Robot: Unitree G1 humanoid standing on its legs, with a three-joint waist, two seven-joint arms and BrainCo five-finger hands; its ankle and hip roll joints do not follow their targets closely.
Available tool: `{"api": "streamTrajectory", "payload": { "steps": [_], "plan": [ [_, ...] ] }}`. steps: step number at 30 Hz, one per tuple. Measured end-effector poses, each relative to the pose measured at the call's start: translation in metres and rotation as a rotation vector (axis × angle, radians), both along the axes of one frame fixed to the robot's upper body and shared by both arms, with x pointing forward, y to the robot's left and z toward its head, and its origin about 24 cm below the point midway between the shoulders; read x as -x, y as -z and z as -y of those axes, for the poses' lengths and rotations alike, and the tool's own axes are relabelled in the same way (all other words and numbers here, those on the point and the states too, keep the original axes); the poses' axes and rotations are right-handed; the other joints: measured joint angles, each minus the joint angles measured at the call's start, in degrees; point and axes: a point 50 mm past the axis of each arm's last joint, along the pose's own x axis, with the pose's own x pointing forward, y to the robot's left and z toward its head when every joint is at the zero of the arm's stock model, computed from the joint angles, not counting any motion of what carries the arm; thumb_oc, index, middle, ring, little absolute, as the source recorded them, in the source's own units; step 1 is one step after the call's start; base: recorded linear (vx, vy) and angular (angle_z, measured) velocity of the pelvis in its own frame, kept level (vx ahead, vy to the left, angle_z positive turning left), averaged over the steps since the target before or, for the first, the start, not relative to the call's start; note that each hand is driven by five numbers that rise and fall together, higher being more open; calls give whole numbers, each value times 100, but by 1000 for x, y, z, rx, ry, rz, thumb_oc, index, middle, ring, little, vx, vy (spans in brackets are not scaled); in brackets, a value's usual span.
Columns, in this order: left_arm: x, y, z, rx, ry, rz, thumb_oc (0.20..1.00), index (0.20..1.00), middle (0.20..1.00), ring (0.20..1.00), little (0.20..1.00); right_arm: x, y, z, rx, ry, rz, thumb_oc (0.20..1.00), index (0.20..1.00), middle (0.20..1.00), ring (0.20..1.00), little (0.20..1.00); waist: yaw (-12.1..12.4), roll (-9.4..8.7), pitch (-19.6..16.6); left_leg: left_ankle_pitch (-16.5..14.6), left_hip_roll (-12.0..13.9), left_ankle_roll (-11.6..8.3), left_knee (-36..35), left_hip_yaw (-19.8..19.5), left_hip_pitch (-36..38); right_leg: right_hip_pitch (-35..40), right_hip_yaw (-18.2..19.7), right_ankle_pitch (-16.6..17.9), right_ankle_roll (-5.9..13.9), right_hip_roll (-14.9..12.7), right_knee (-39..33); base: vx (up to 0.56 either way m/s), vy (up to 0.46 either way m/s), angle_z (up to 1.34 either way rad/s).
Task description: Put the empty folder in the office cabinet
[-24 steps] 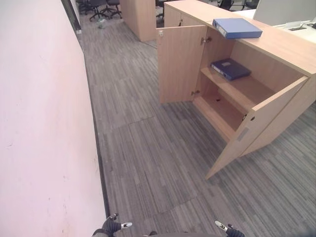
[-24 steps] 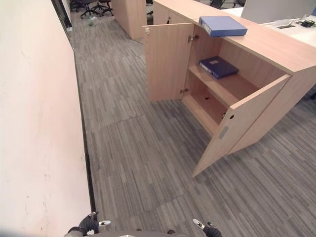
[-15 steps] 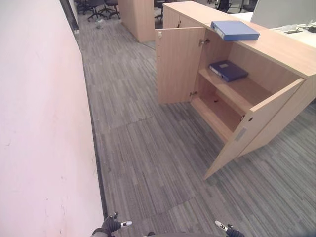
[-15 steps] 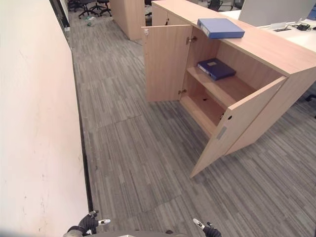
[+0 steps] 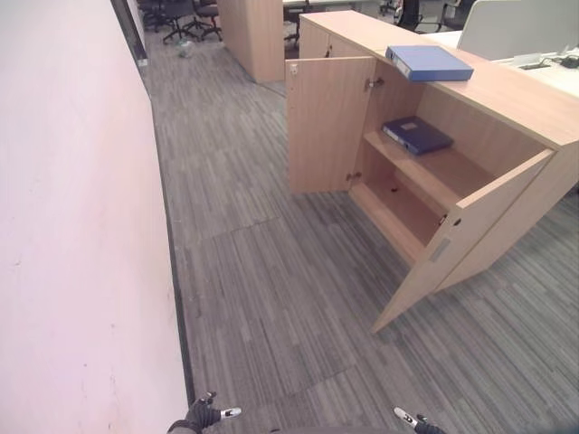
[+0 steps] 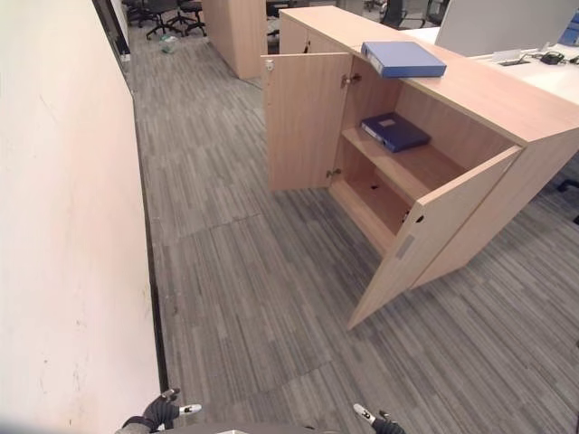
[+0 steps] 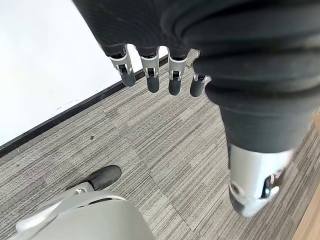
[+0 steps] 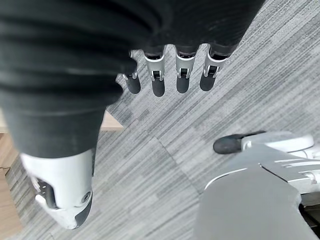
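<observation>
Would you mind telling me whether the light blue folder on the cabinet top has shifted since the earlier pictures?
No. The light blue folder keeps its place on the wooden cabinet top; the camera moved.

Cabinet (image 5: 507, 99) matt light wood; floor (image 5: 271, 271) grey striped carpet; folder (image 5: 429, 62) smooth blue.

Open carpet (image 5: 271, 271) ahead, wall (image 5: 72, 226) left, 2 cabinet doors (image 5: 330, 122) swung outward

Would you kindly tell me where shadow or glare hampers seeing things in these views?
Left eye view: the cabinet has a shaded lower compartment, though the dark folder on its shelf is well lit; the wall is bright, hiding nothing. Left wrist view: the left hand is evenly lit. Right wrist view: likewise the right hand.
</observation>
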Motion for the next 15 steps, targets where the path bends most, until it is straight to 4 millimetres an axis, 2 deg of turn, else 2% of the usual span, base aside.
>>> {"api": "streamTrajectory", "payload": {
  "steps": [15],
  "plan": [
    [2, 1, 0, 0, -1, -6, 1000, 1000, 1000, 1000, 1000, 6, 1, 1, 5, 9, -29, 1000, 1000, 1000, 1000, 1000, 2, 35, -146, 10, 1, -11, 1, -56, 19, 3, -39, -11, -8, 8, -28, -3, -7, 0]
  ]
}}
